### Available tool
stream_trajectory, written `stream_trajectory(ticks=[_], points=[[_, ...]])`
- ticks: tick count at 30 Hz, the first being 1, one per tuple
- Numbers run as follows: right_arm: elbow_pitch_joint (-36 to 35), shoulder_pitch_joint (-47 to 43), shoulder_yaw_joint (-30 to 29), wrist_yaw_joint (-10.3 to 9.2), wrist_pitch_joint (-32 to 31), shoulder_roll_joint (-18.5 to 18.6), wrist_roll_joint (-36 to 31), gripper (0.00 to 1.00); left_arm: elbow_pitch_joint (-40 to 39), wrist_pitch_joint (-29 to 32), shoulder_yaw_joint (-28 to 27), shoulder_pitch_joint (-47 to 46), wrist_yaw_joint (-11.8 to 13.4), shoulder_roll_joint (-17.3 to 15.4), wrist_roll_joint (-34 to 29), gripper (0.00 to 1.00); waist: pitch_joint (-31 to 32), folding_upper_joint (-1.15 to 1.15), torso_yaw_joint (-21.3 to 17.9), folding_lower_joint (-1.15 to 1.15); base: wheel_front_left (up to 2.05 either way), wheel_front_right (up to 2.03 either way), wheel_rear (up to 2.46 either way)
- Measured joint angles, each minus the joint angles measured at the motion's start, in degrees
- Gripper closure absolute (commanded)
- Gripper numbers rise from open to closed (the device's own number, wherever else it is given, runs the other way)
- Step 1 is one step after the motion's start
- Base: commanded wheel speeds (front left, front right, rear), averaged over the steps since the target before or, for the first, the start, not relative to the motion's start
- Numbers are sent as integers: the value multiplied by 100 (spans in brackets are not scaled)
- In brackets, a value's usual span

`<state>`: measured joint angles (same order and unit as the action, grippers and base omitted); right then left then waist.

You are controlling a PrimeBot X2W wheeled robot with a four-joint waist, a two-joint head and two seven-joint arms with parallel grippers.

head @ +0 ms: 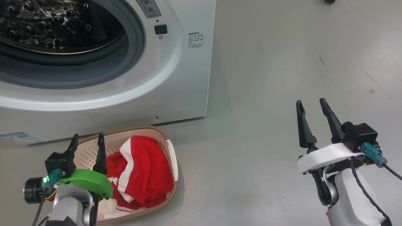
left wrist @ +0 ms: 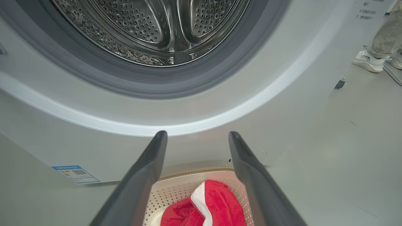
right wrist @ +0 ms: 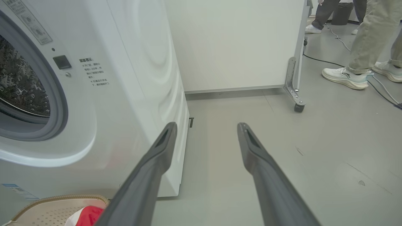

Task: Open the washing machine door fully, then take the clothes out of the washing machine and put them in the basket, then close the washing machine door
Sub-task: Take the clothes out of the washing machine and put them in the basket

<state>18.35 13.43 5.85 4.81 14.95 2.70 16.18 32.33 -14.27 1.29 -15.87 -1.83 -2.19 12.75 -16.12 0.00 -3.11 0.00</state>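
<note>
The white washing machine (head: 176, 78) stands at the upper left, its round opening uncovered and the steel drum (head: 56, 25) bare inside. The washing machine door is out of view. On the floor in front sits the cream basket (head: 157, 130) with the red, white-trimmed clothes (head: 144, 169) heaped in it. My left gripper (head: 88, 135) hovers open over the basket's near left end, holding nothing; its wrist view looks past the left gripper (left wrist: 198, 134) to the clothes (left wrist: 216, 204) and the drum (left wrist: 150, 28). My right gripper (head: 311, 101) is open over bare floor, far right of the basket.
Grey floor stretches right of the machine. In the right wrist view a white panel on casters (right wrist: 235, 44) stands behind the machine, with a person's legs and white shoes (right wrist: 345, 78) and a cable (right wrist: 333, 62) beyond it. A blue label (head: 19, 137) marks the machine's lower front.
</note>
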Motion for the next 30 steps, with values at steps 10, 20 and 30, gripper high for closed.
stream_trajectory(ticks=[10, 20, 30], points=[[-11, -131, -5, -40, -1, -2, -23, 0, -811, -1, -211, 381, -5, 11, 0, 0, 481, 0, 118, 0, 0, 0, 0], [-14, -340, 63, -40, -1, -5, -76, 0, -1323, -1, -376, 911, 26, 12, -3, 0, 909, 0, 146, 0, 0, 0, 0], [-65, -502, 75, -42, -1, -7, -98, 0, -1626, -1, -394, 1357, 102, 12, -68, 0, 1124, 0, 130, 0, 0, 0, 0]])
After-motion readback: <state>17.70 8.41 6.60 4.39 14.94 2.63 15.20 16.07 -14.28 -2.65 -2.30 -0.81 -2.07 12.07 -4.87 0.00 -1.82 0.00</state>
